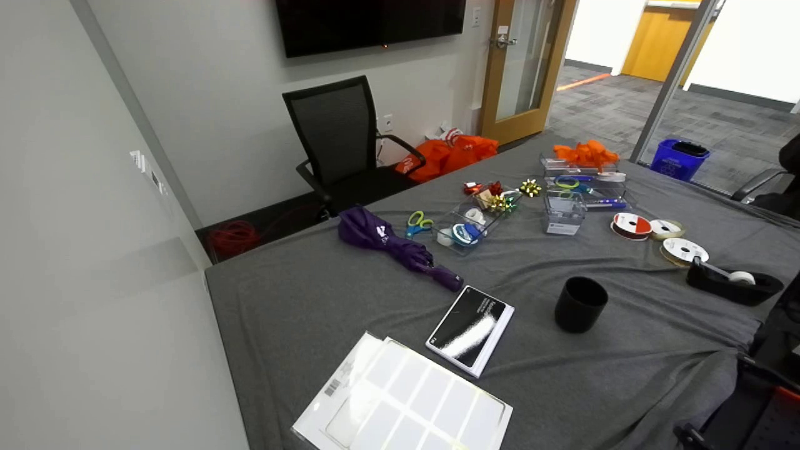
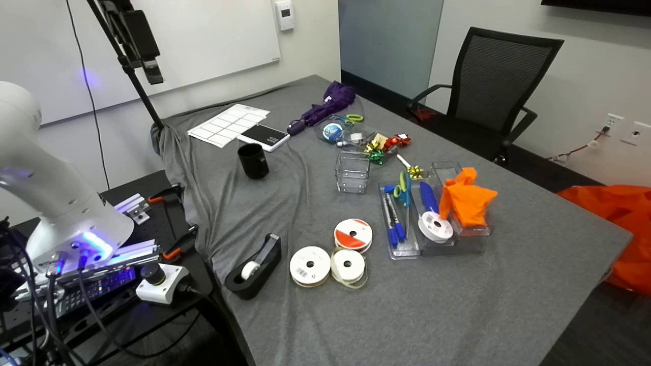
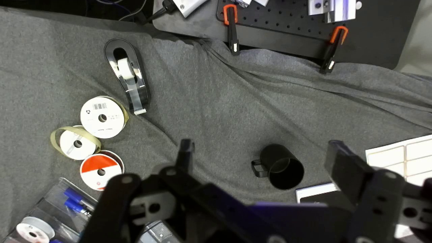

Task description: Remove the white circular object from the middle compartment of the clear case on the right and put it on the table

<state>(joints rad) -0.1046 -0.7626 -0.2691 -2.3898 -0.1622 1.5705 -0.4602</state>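
Desk (image 2: 529,305), dark grey all over, carries it all. On it stands the clear case (image 2: 407,252), its compartments side by side. Over the desk, well apart from the case, hangs the pincer (image 3: 262,152); it is spread wide and grasps nothing, so I judge the approach to be the step in hand. Orange fabric (image 2: 465,201) bulges from the case on one side, and scissors (image 2: 403,196) sit on the opposite side: bring the pincer down from straight above, between the two, brushing neither. A blue object (image 2: 428,197) appears to share the middle compartment (image 2: 438,249) with the white spool (image 2: 436,226), which I take as the thing to remove; whether it lies flat or leans, I cannot tell. Straddle its rim, squeeze lightly, lift past the walls, and lay it on the desk.
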